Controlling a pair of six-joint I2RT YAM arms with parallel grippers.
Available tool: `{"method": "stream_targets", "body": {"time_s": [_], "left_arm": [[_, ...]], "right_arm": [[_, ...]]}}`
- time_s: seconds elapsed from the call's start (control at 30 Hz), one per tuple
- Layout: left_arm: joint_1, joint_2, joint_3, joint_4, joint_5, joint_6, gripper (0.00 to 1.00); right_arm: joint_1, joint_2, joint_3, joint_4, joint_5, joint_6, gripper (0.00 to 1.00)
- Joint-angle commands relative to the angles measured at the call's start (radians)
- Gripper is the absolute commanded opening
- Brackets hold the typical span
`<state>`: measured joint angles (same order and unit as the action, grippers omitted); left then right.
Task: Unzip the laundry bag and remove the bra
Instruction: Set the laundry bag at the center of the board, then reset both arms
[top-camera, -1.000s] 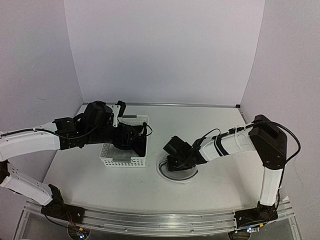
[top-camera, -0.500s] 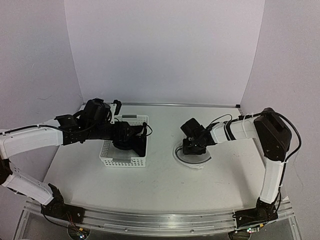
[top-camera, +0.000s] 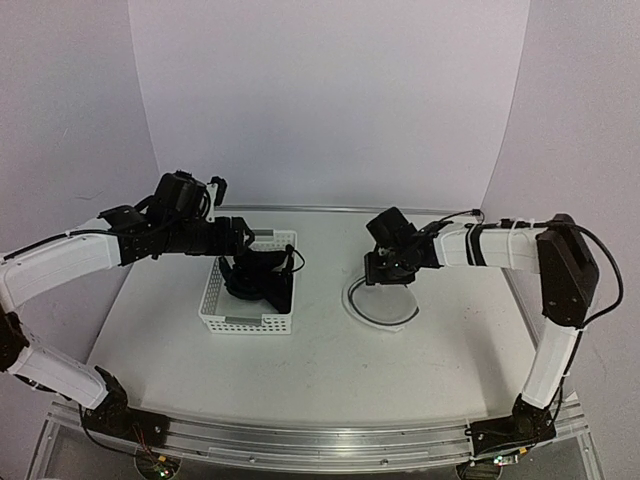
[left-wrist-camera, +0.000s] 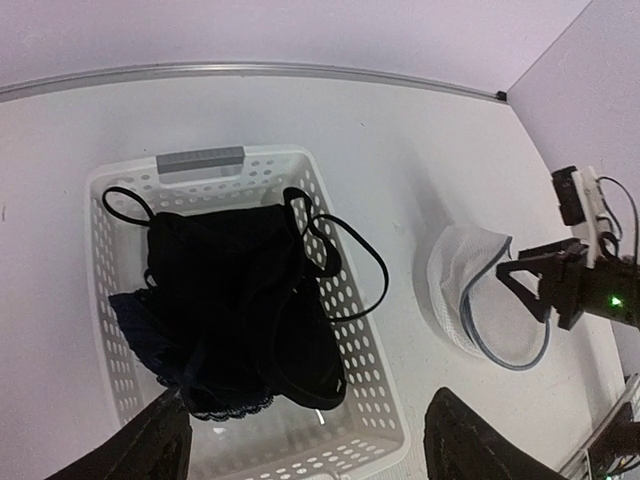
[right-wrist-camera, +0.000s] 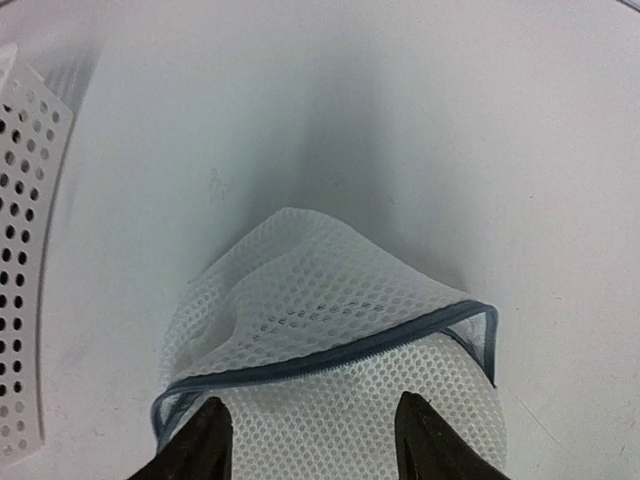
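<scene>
Hovering above the white perforated basket (top-camera: 246, 322) on the left half of the worktop (top-camera: 400, 375), the left jaws stand released, their two black tips spread wide at the lower edge of the left wrist view. Beneath them the bra (left-wrist-camera: 240, 300), a heap of black fabric with a lace-edged hem, lies inside the basket and covers most of its floor. One thin strap loops up near the grey tab (left-wrist-camera: 200, 159) on the rim, and another lies against the wall on the side toward the laundry bag. The laundry bag (top-camera: 381, 303) rests on the worktop to the right of the basket, near it but not touching, slumped flat so that its dark round rim reads as a ring from the top camera. The right wrist camera shows its white mesh crumpled, with a blue-grey trim curving across it. The right arm (top-camera: 500, 245) reaches in from the right, and the right jaws, held apart, sit low over the far edge of the bag with mesh showing in the gap between the two tips. Whether either tip touches the fabric cannot be told from any view. The left arm (top-camera: 60, 265) stretches in from the left, and bra and bag lie in separate places
</scene>
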<state>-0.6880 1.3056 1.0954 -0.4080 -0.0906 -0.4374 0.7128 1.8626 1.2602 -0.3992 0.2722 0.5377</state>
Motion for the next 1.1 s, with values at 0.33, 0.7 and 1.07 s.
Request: {"method": "stream_targets", "body": {"time_s": [0.33,0.7,1.07], "left_arm": [[0.239,-0.027,0.187,-0.130,-0.020,0.106,1.00],[0.470,-0.099,0.062,-0.121,0.004,0.100,0.99],[0.487,-0.360,-0.156,-0.062,0.007,0.009,1.00]], "right_arm": [[-0.003,-0.429,0.015,-0.109,0.220,-0.128,0.98],[-0.204,-0.755,-0.275,-0.110,0.329,-0.136,0.98],[-0.353,-1.091,-0.547,-0.052,0.045,-0.099,0.98]]}}
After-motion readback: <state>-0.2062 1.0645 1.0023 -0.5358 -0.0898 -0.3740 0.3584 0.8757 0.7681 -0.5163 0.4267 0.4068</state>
